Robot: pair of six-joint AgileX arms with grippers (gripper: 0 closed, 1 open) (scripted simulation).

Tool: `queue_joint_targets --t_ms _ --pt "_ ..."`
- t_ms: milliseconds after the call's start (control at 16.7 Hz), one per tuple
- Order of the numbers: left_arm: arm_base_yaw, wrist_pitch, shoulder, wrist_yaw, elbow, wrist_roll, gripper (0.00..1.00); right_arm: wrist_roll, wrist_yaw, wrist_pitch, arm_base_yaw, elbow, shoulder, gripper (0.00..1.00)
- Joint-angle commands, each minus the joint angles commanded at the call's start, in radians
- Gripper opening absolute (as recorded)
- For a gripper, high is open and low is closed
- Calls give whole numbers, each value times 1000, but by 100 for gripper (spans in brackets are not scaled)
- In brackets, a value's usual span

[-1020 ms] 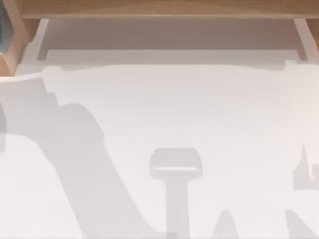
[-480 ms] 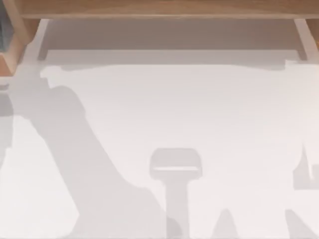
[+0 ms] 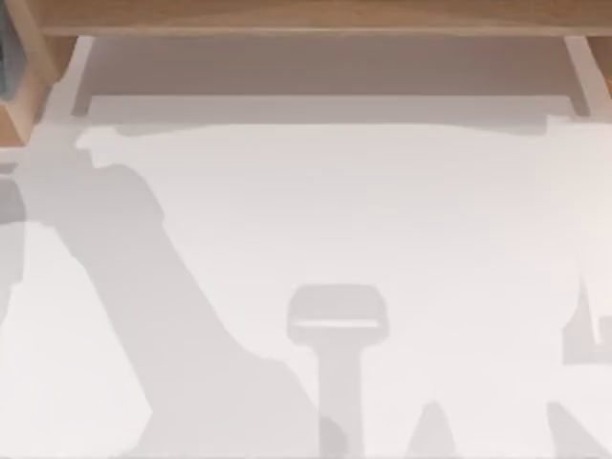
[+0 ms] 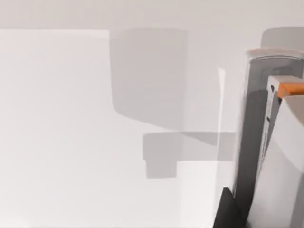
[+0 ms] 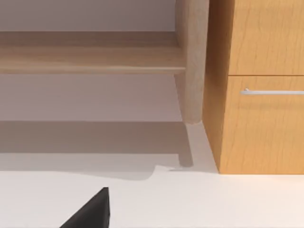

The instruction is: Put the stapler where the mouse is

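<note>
Wooden cabinet drawer point(image 5: 266, 123) with metal handle: closed.
No stapler seen in left gripper; right gripper point(image 5: 90, 213) parked near drawer.

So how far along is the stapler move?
Done: nothing confirmed. In hand: no stapler seen in the left gripper over the table; grip unclear. Left: setting it at its target spot. Right gripper idles near the cabinet.

A shelf point(image 3: 306, 14) runs along the table's point(image 3: 382, 210) far edge, apparently.
</note>
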Motion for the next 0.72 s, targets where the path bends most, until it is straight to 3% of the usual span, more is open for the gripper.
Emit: queue_joint_targets --t_ms 540,720 --pt "0 0 0 0 0 0 98 0 0 0 0 0 0 100" --pt "0 0 0 0 0 0 100 0 0 0 0 0 0 100"
